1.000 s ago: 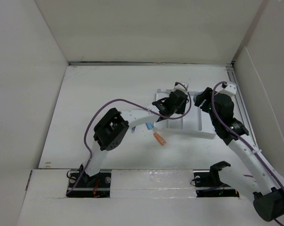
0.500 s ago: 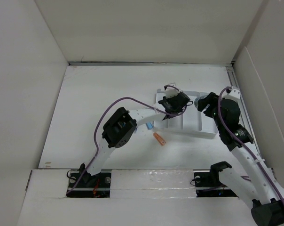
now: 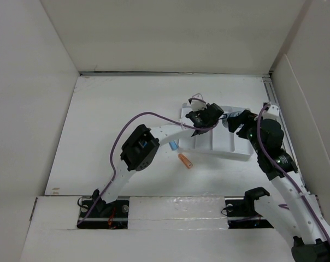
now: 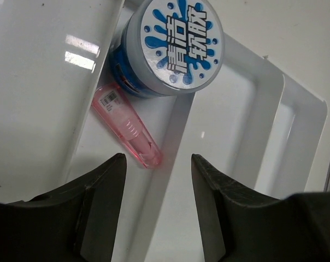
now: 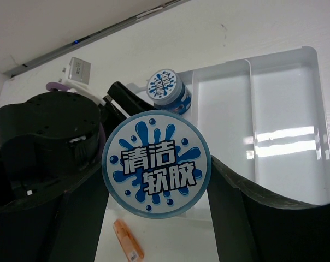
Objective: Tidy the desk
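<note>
On the white desk (image 3: 116, 120) stands a white compartmented tray (image 3: 230, 143). My left gripper (image 4: 158, 161) hangs open over the tray's (image 4: 296, 93) left compartments with nothing between its fingers. Just ahead of it a pink pen-like piece (image 4: 127, 128) lies in a compartment, and beyond that sits a round jar (image 4: 173, 43) with a blue-and-white lid. My right gripper (image 5: 157, 176) is shut on a second round jar (image 5: 155, 164) of the same kind, held above the tray's back right part. The first jar (image 5: 166, 87) also shows there in the tray (image 5: 285, 109).
An orange pen-like piece (image 3: 184, 160) lies on the desk just before the tray, with a small blue piece (image 3: 174, 146) to its left, partly under the left arm. Tall white panels wall the desk on the left, back and right. Both arms crowd the tray.
The left gripper has turned and shifted over the tray's left end. The right gripper has drawn back toward the tray's right side with its jar.
</note>
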